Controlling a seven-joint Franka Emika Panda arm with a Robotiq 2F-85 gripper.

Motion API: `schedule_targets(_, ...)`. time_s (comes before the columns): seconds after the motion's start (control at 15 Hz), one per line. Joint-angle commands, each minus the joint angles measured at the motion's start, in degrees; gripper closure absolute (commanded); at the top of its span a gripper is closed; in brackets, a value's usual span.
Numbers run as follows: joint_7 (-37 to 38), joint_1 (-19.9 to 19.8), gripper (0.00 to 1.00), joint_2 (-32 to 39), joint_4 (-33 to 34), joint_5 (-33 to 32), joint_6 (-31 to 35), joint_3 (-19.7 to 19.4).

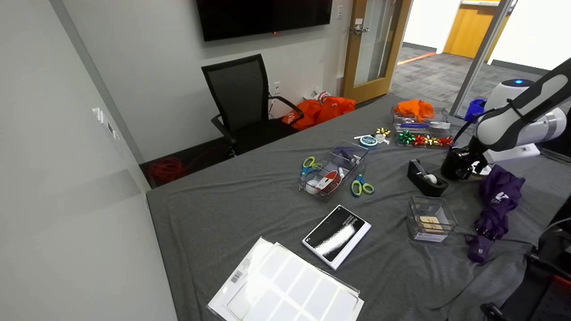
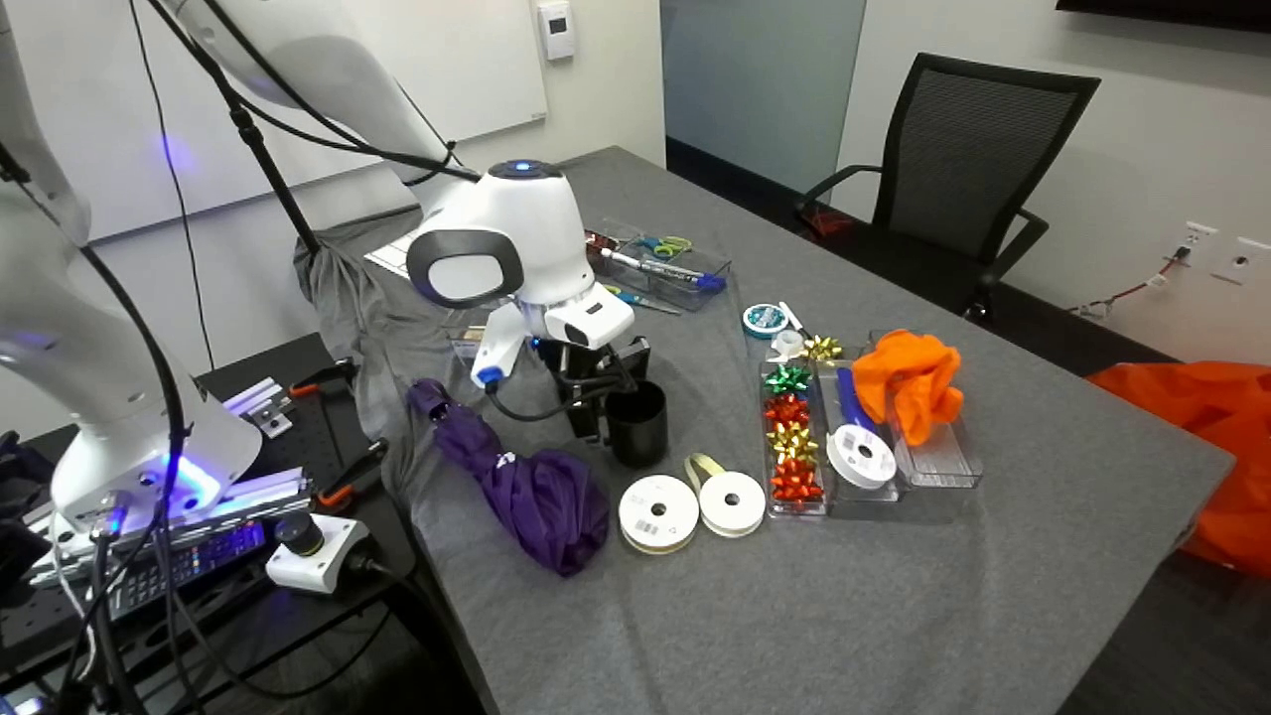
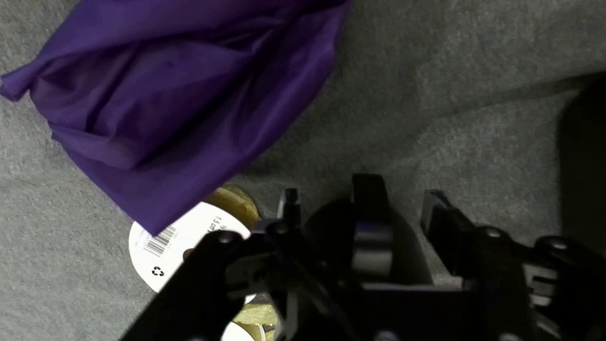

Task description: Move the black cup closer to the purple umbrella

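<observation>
The black cup (image 1: 453, 164) stands upright on the grey cloth, and it also shows in an exterior view (image 2: 640, 427). In the wrist view its handle (image 3: 372, 248) points up the picture, between my fingers. My gripper (image 3: 361, 201) is open, with one finger on each side of the handle and a gap on both sides. In both exterior views the gripper (image 1: 470, 169) (image 2: 594, 422) is low at the cup's side. The purple umbrella (image 1: 498, 196) lies folded near the cup, apart from it. It shows in an exterior view (image 2: 541, 497) and the wrist view (image 3: 189, 94).
White ribbon spools (image 2: 658, 513) lie by the umbrella's wide end and near the cup; one shows in the wrist view (image 3: 184, 237). A black tape dispenser (image 1: 424, 178) and a clear bin (image 1: 432, 203) stand nearby. A clear tray with bows (image 2: 794, 437) stands beyond the spools.
</observation>
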Motion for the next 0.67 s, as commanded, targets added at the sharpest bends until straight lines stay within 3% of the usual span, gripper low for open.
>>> schedule_targets(0.0, -0.6, 0.6, 0.02, -2.5, -1.8, -2.2, 0.4, -1.4)
schedule_targets(0.13, -0.1, 1.8, 0.0, -4.4, -1.7, -4.1, -2.6, -2.7)
schedule_targets(0.6, 0.3, 1.8, 0.0, -16.0, -0.7, -3.1, -20.3, 0.9)
